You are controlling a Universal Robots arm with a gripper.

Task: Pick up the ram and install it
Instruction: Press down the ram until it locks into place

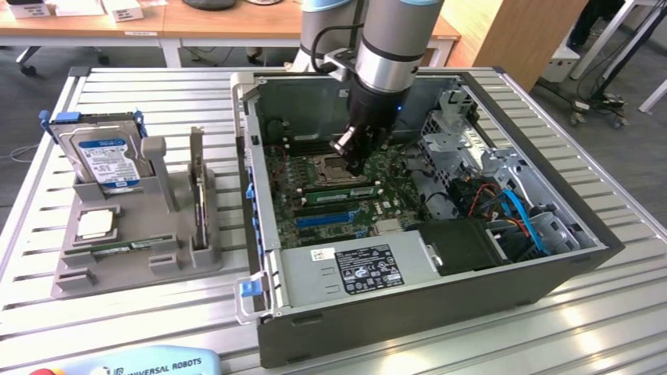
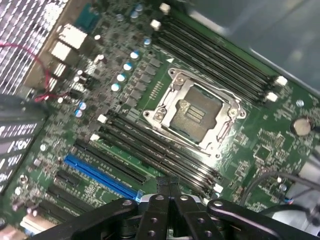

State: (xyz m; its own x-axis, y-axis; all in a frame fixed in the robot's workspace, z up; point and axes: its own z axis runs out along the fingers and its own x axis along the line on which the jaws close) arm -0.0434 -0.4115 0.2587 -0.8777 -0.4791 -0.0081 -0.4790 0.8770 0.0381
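1. Exterior view: the black hand (image 1: 351, 160) is seen lowered inside the open grey computer case (image 1: 417, 312), just above the green motherboard (image 1: 354, 207) beside the empty silver processor socket (image 1: 331, 166).
2. Wrist view: the fingers (image 2: 167, 186) are seen pressed fully together, and nothing is seen held between them.
3. A long green ram stick (image 1: 336, 194) is seen seated in a slot on the near side of the socket, directly below the hand; the closed fingertips appear suited to pressing it home, though contact cannot be confirmed.
4. On the slatted metal tabletop (image 1: 583, 312), at the exterior view's left, a grey parts holder (image 1: 78, 277) is seen keeping a silver hard drive with blue label (image 1: 105, 158) upright and a small square silver processor chip (image 1: 96, 225) flat, for easy picking.
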